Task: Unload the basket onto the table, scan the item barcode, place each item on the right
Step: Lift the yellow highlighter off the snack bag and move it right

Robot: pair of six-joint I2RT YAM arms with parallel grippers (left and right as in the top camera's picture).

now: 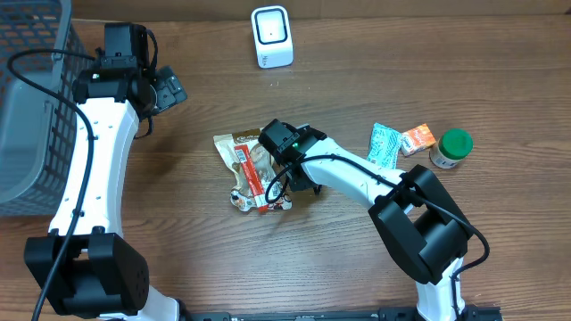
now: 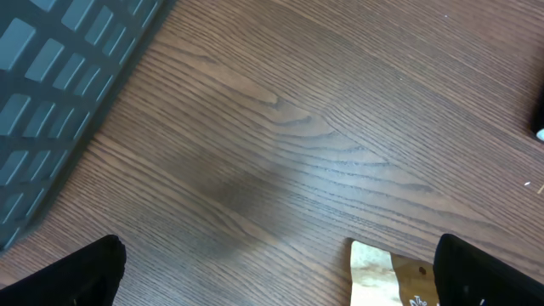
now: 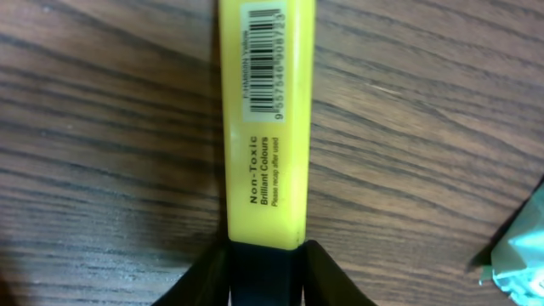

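Table (image 1: 375, 53) of dark wood fills your overhead view, with the grey basket (image 1: 27, 107) at its 10 o'clock edge. The crumpled snack packet (image 1: 243, 160) lies at centre and the white scanner (image 1: 271, 36) stands at 12 o'clock. A green-lidded jar (image 1: 453, 147), teal sachet (image 1: 384, 144) and orange box (image 1: 417, 139) cluster at 3 o'clock. Your left gripper (image 2: 276, 276) hangs wide apart, holding nothing. Your right gripper (image 3: 268, 276), jaws narrow, pinches the black end of the yellow highlighter (image 3: 265, 127) at the packet's 2 o'clock side. Its barcode (image 3: 261, 59) faces the wrist camera at 12 o'clock.
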